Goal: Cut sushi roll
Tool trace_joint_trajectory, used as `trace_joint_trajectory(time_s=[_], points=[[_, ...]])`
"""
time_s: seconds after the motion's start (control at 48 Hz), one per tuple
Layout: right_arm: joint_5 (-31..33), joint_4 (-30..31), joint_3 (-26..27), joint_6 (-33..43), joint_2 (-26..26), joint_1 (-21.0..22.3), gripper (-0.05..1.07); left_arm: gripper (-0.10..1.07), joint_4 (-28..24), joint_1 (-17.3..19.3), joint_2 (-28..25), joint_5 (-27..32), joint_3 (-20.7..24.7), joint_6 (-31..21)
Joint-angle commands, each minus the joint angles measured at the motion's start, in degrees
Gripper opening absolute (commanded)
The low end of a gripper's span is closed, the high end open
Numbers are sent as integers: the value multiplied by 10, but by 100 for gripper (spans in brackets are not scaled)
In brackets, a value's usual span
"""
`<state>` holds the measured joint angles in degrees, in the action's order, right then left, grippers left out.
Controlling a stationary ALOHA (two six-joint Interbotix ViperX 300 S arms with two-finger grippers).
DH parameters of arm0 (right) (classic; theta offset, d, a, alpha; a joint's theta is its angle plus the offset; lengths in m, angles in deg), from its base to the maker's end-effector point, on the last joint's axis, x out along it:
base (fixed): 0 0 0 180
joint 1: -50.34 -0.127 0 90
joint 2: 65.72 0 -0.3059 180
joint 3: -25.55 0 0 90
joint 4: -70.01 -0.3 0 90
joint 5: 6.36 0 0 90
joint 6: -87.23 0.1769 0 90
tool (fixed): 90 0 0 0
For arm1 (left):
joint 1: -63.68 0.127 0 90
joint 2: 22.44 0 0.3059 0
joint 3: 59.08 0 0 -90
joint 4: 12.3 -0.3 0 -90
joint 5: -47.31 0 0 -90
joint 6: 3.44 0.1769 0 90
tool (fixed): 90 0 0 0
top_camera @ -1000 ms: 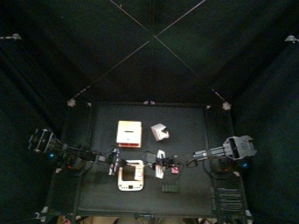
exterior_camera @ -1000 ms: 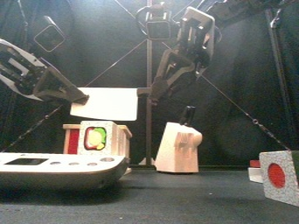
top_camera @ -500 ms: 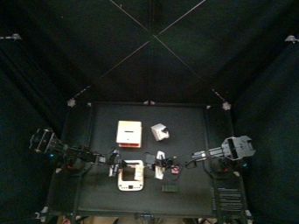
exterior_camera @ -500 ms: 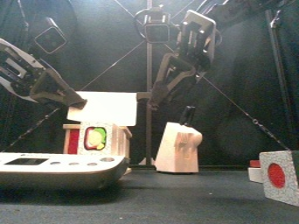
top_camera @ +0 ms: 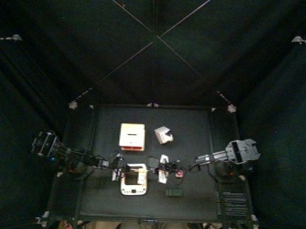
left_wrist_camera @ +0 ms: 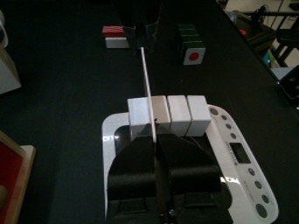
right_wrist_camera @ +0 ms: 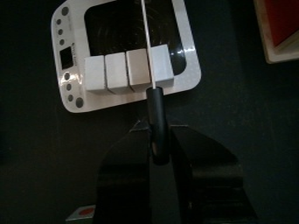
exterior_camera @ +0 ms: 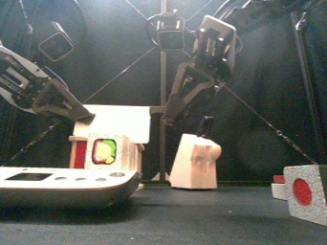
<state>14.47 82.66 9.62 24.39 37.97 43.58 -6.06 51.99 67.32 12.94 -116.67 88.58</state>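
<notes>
So from my seat, the sushi roll (left_wrist_camera: 172, 116) sits on the white toy cooktop (left_wrist_camera: 229, 144) in the middle of my left wrist view, right ahead of the left gripper (left_wrist_camera: 156, 166). Those jaws look pinched tight on a thin rod (left_wrist_camera: 145, 87), some kind of blade I think, which runs straight up the frame across the roll. The roll's long axis goes left-right there, in white blocks side by side. In the right wrist view the right gripper (right_wrist_camera: 156, 140) is clamped on a knife (right_wrist_camera: 149, 61) whose blade crosses the roll (right_wrist_camera: 131, 68) too. Up top in the left wrist view sit small red and green blocks (left_wrist_camera: 191, 45). In the front view a white knife block (exterior_camera: 196, 160) stands mid-frame and a wooden box (exterior_camera: 111, 138) to its left.
</notes>
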Motion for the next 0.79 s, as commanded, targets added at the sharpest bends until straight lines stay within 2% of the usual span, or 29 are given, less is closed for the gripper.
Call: trace_joint_trajectory(time_s=[0.0,0.521,0.771], points=[[10,-2,2,1,-8,2,35,23,-2,-8,2,5,-4,0],[10,-2,5,2,5,3,35,23,-1,-9,2,18,-4,-2],[10,-7,8,2,9,3,35,23,25,-15,1,24,-4,-2]])
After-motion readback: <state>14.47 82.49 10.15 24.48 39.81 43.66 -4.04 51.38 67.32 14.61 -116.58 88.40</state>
